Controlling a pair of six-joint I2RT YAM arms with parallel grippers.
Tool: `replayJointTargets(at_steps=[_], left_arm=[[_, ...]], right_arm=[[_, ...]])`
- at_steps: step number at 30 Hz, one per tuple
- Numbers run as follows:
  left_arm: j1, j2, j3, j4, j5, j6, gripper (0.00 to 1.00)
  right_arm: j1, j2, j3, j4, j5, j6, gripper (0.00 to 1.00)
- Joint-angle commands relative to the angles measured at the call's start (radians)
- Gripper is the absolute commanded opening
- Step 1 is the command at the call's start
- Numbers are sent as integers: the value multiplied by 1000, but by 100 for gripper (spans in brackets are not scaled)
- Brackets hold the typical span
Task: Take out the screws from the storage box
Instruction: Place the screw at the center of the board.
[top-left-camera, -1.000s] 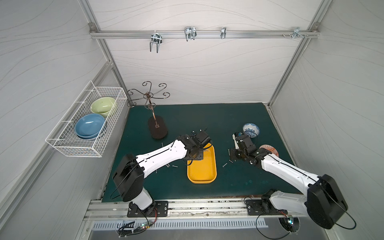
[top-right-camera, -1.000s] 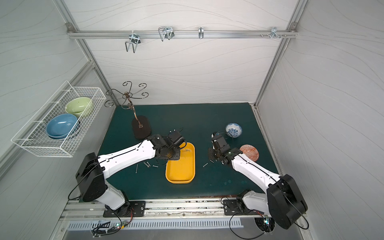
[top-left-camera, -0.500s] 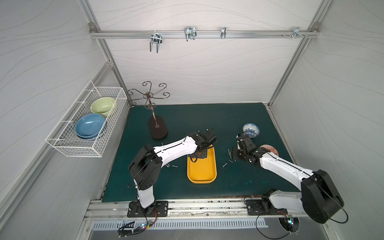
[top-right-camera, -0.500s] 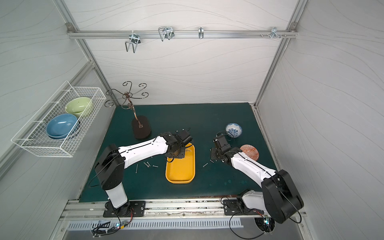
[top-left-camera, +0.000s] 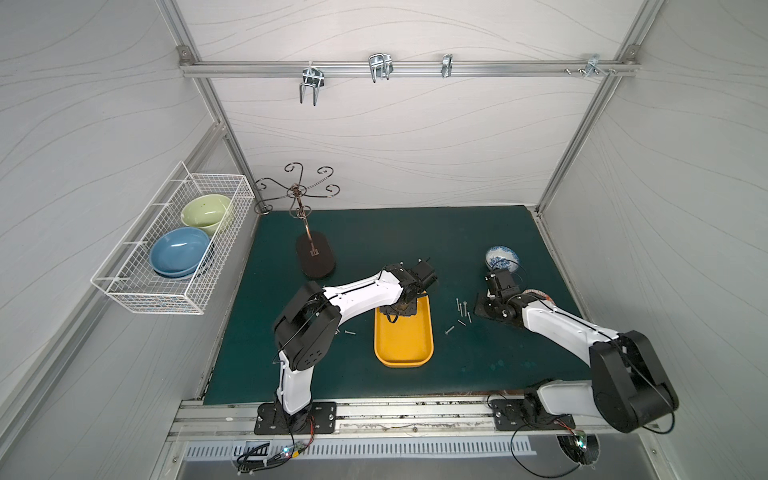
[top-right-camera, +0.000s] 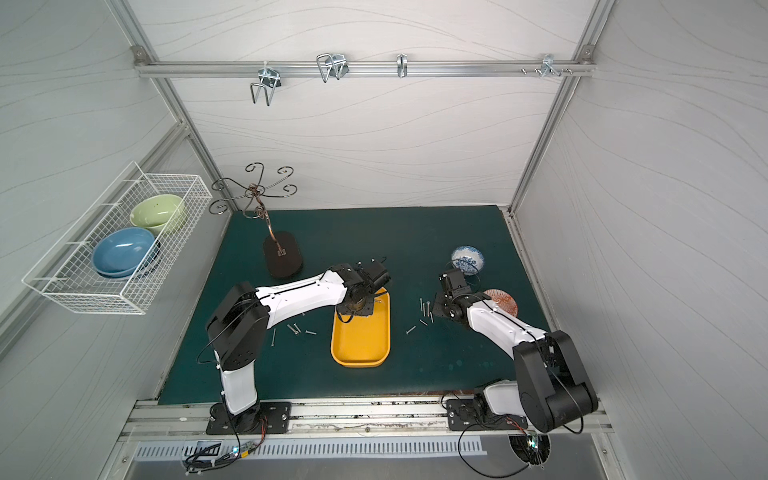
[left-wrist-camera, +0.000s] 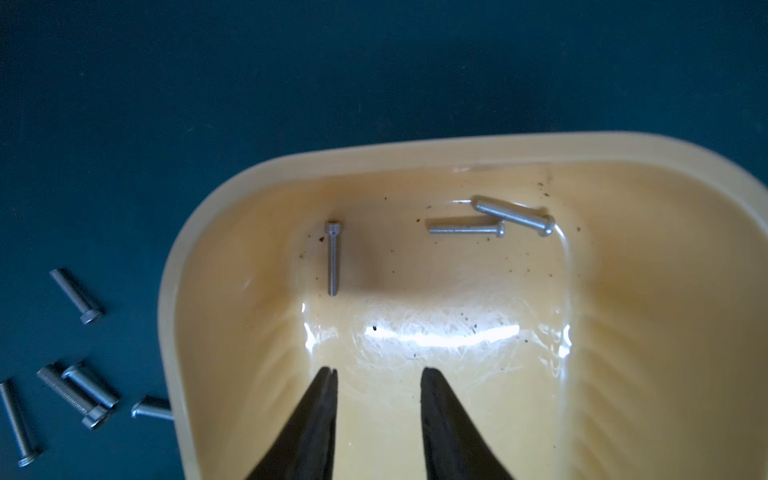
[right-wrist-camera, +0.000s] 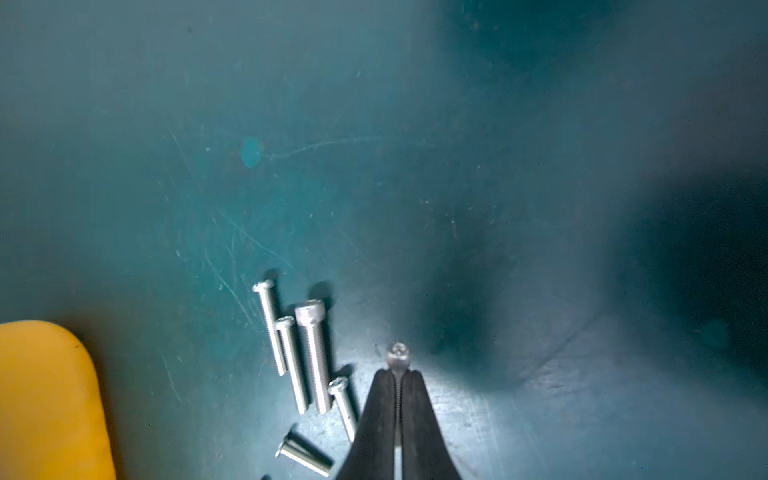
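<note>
**Green bench in a white cell: screws part in, part out of the tray**

Room: closed cell of white panels with faint wavy lines and aluminium framing at the corners. An aluminium rail (top-left-camera: 498, 71) across the back wall carries bent silver metal hooks (top-left-camera: 380, 68). A white wire basket (top-left-camera: 137, 291) hangs on the left wall and holds a pale green bowl (top-left-camera: 205, 212) and a blue bowl (top-left-camera: 178, 251).

Surface: dark green mat bench (top-left-camera: 415, 232), scuffed and scratched in the right wrist view. At back left is a curled-wire stand on a dark oval base (top-left-camera: 316, 259). On the right are a small blue-and-white patterned bowl (top-left-camera: 501, 255) and an orange-patterned plate (top-right-camera: 505, 301), partly hidden by the right arm.

Task things: the shallow yellow-orange plastic tray with rounded corners (top-left-camera: 405, 345) lies mid-bench, long side running front to back. Three small silver-grey metal screws (left-wrist-camera: 333, 257) lie inside at its far end, two just beside each other near a corner. Dark specks dot the tray floor. More screws lie loose on the mat, one group to the right of the tray (top-left-camera: 461, 309) and one to the left (top-right-camera: 295, 328).

Left arm's fingers (left-wrist-camera: 320, 407): over the tray's far end, moderately apart, nothing between them.

Right arm's fingers (right-wrist-camera: 384, 399): pinched on a socket-head screw (right-wrist-camera: 398, 353), above the mat beside the right-hand group.
</note>
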Motion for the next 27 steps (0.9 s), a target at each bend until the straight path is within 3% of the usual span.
replayJointTargets(at_steps=[1,10,21,27], left_arm=[[51,21,-14,52,20,-20,37],[66,82,23,37,-31,-26,36],[69,145,53,23,-32,-32,31],[74,165,48,26,-22,-36,8]], right_arm=[[-3,34,5,22,-26,11,0],[-10,91,10,37,-32,11,0],[-13,85,8,39,-38,11,12],[-13,80,8,39,-43,3,23]])
